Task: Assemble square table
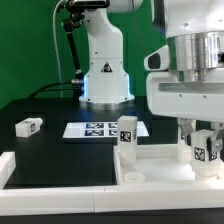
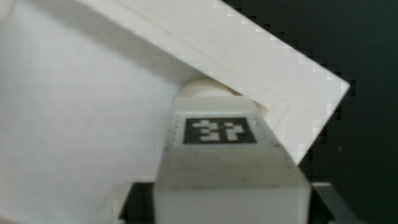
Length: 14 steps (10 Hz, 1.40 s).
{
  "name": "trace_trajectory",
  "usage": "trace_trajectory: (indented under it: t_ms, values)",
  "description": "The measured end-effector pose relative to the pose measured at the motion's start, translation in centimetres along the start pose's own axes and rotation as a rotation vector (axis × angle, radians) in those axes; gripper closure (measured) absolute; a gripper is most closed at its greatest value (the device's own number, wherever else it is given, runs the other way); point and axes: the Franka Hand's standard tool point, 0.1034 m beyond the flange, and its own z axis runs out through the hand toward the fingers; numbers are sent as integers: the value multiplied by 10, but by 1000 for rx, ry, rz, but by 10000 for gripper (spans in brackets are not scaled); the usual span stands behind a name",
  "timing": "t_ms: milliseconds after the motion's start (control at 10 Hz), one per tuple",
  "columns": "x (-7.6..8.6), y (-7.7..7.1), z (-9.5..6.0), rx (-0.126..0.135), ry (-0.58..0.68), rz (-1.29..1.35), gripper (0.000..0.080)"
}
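The square table's white slab [image 1: 90, 168] lies flat at the front, and its raised rim forms a corner [image 2: 267, 70] in the wrist view. My gripper [image 1: 205, 147] is at the exterior view's right, above the slab's corner, shut on an upright white leg [image 1: 209, 154]. The wrist view shows that tagged leg [image 2: 222, 130] filling the space between my fingers [image 2: 146, 200], its far end against the rim corner. A second leg [image 1: 127, 135] stands upright at the slab's far edge. A third leg [image 1: 28, 126] lies on the black table to the exterior view's left.
The marker board [image 1: 95, 130] lies flat behind the slab. The arm's white base [image 1: 105, 75] stands at the back. A white border rail [image 1: 10, 168] runs along the front and left of the slab. An empty round leg socket shows at the slab's near left corner.
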Motion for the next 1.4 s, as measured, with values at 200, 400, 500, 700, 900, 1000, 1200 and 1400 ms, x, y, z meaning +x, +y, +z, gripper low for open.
trace_trajectory:
  t_ms: [200, 400, 500, 700, 900, 1000, 1200, 1400]
  values:
    - [-2, 1, 1, 39, -33, 381, 509]
    - [-5, -1, 1, 57, -66, 627, 509]
    - [-7, 0, 2, 54, -67, 670, 509]
    - [-7, 1, 2, 43, -61, 559, 434]
    - [-7, -5, -1, 24, -28, 136, 177]
    - [-7, -4, 0, 25, -28, 7, 177]
    - [-7, -4, 0, 25, -26, -67, 151]
    - [-5, -3, 0, 26, -23, -255, 150]
